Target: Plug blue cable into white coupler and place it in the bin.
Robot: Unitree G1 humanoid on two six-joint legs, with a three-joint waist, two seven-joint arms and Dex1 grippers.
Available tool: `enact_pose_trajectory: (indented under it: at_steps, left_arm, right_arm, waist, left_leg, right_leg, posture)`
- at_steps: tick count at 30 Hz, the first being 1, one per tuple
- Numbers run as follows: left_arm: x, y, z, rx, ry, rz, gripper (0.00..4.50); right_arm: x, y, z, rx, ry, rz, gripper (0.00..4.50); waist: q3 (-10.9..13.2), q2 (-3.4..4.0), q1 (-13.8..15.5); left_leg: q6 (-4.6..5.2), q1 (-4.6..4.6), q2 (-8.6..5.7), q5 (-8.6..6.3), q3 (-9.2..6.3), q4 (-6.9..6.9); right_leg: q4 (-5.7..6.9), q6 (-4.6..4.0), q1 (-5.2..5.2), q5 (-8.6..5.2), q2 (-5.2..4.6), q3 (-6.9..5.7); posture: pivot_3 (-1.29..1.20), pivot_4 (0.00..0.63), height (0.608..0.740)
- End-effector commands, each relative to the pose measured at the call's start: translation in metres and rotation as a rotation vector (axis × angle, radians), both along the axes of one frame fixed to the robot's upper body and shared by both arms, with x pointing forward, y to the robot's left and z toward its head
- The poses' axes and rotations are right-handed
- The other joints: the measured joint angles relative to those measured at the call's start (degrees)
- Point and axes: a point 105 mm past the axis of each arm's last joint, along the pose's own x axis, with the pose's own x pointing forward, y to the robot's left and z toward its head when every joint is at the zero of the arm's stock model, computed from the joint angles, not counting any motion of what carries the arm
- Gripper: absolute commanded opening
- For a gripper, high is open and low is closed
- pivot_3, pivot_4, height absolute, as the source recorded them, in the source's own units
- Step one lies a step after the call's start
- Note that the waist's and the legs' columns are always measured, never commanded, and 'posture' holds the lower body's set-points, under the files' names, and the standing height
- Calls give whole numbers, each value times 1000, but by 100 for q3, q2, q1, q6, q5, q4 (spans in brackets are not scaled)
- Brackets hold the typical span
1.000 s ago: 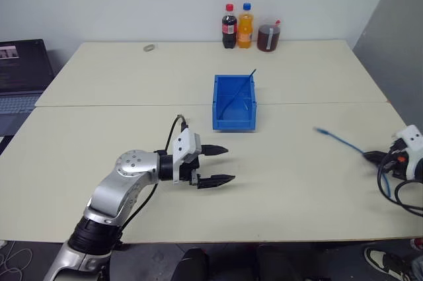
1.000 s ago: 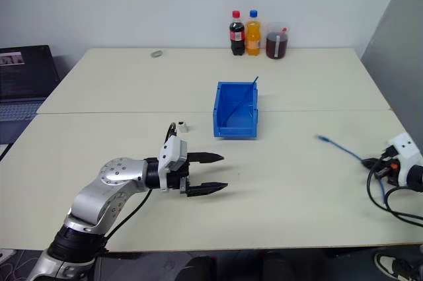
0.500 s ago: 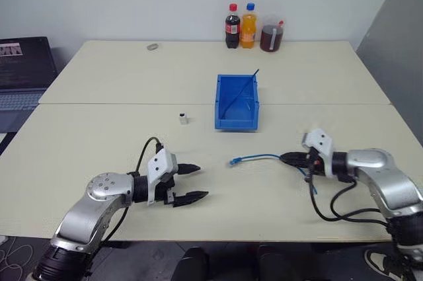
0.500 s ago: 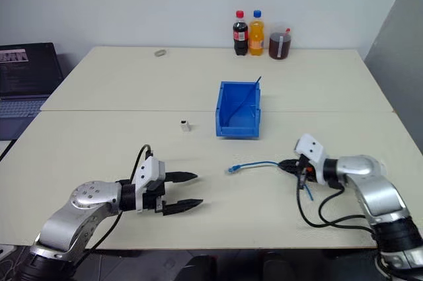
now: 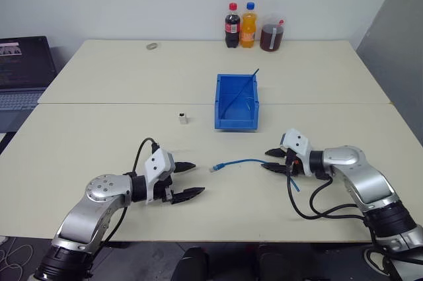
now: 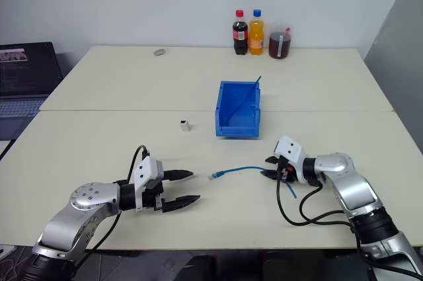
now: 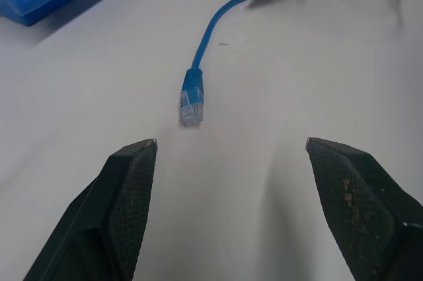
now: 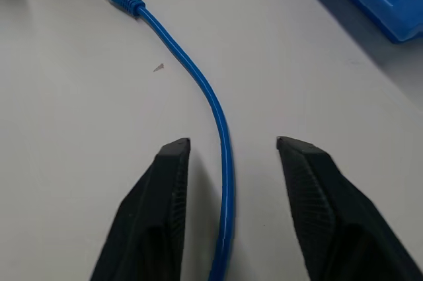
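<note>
The blue cable (image 5: 241, 160) lies on the table in front of the bin (image 5: 234, 123), its clear plug (image 7: 192, 99) pointing toward my left gripper. My right gripper (image 5: 266, 160) is open, one finger on each side of the cable's other stretch (image 8: 198, 76) with a gap to both. My left gripper (image 5: 197, 178) is open and empty, a short way from the plug. The white coupler (image 5: 183, 118) stands alone on the table, left of the bin and apart from both grippers. A thin darker blue strand (image 5: 241, 89) leans inside the bin.
Two bottles (image 5: 232, 25) and a jar of dark liquid (image 5: 269, 36) stand at the table's far edge. A small ring (image 5: 153, 46) lies at the far left. A laptop (image 5: 23, 69) sits beyond the table's left side.
My right arm swung in from the right edge, bringing the cable to the table's middle, then opened its fingers. My left gripper drew back toward the left and lower.
</note>
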Motion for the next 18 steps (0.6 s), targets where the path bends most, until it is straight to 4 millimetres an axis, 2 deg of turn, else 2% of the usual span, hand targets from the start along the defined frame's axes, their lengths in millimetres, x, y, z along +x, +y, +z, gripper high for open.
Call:
enact_pose_trajectory:
  at_steps: [1, 4, 10, 16, 18]
  left_arm:
    - [14, 7, 4, 7, -51, 40, 3806]
    - [22, 0, 0, 16, -58, 27, 3806]
    - [31, -20, -3, 27, -60, -17, 3806]
    - [33, -19, -10, 75, -45, -32, 3806]
    - [33, -18, -13, 88, -41, -31, 3423]
  right_arm:
    - [-21, -5, 26, 3, -30, 72, 3135]
    - [-33, 0, 28, -1, -32, 91, 3828]
    - [-47, 11, 22, 28, -25, 71, 3828]
    - [-53, 13, 21, 38, -20, 51, 3828]
    - [-53, 13, 22, 41, -27, 43, 3860]
  waist:
    - [1, 1, 23]
    - [1, -1, 8]
    - [1, -3, -18]
    - [2, -4, -20]
    - [2, -4, -12]
  left_leg:
    - [0, -1, -1, 0, -1, 0]
    - [0, -4, -1, 0, -3, 0]
    - [0, -2, 1, 0, -1, 1]
    - [0, -2, 0, 0, 0, 1]
    - [0, -1, 0, 0, -2, 2]
  right_leg:
    - [0, 0, 0, 0, -1, -2]
    - [-2, 0, 0, 0, -1, -5]
    - [1, 1, 1, 1, 0, -3]
    - [1, 1, 0, 1, 1, -3]
    - [2, 1, 0, 1, 1, -5]
  posture:
    - [0, 150, 740]
    - [0, 150, 740]
    - [0, 150, 740]
    - [0, 150, 740]
    - [0, 150, 740]
